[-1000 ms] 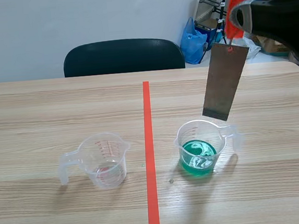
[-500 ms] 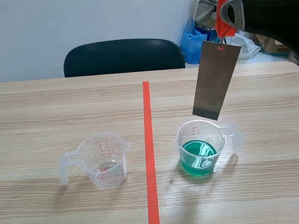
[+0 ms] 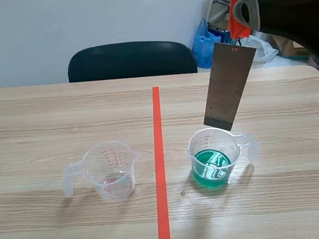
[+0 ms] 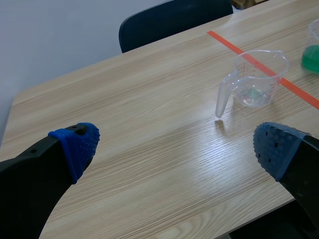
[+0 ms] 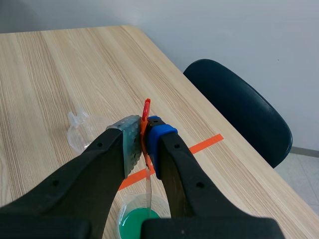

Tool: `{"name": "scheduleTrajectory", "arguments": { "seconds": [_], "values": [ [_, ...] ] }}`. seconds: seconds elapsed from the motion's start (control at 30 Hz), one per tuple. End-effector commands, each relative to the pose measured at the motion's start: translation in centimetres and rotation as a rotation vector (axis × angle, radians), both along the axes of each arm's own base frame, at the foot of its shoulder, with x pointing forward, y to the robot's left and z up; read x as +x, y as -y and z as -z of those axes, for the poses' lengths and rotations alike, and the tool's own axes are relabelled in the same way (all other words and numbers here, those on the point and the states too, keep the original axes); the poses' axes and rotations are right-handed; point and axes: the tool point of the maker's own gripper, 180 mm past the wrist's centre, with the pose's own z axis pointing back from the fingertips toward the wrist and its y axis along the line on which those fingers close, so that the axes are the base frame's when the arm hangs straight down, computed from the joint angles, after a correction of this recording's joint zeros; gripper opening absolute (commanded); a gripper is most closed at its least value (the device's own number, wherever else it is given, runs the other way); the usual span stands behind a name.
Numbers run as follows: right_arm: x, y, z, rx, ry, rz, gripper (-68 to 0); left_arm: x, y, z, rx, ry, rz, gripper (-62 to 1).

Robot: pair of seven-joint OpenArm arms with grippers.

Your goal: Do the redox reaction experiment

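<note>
the right claw (image 5: 142, 143) is clenched on the red tab (image 3: 238, 13) from which a thin grey metal sheet (image 3: 229, 85) hangs tilted, its lower edge just above the rim of the beaker of green liquid (image 3: 213, 160). the sheet looks stiff and light but free to swing from that single hold, so a slow descent seems wise, as the thin plastic beaker would likely tip at a knock. the left claw (image 4: 174, 144) is released, holding nothing, over the bare surface (image 4: 149, 99), well apart from the clear beaker (image 3: 111, 171), and open room lies around both beakers.
</note>
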Motion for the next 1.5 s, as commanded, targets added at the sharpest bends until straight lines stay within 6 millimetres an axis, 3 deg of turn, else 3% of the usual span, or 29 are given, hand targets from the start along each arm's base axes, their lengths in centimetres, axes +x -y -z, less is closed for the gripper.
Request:
{"name": "scheduleTrajectory", "arguments": {
  "seconds": [0.0, 1.47],
  "values": [
    [-0.01, -0.11, -1.28, 0.017, 0.035, -0.008, -66.9, 0.13, 0.04, -0.54, -0.018, 0.023, -0.001, 1.4],
    [0.04, -0.03, -0.89, -0.001, 0.024, -0.003, -66.9, 0.14, 0.14, -0.96, -0.026, 0.045, 0.004, 1.4]
  ]
}}
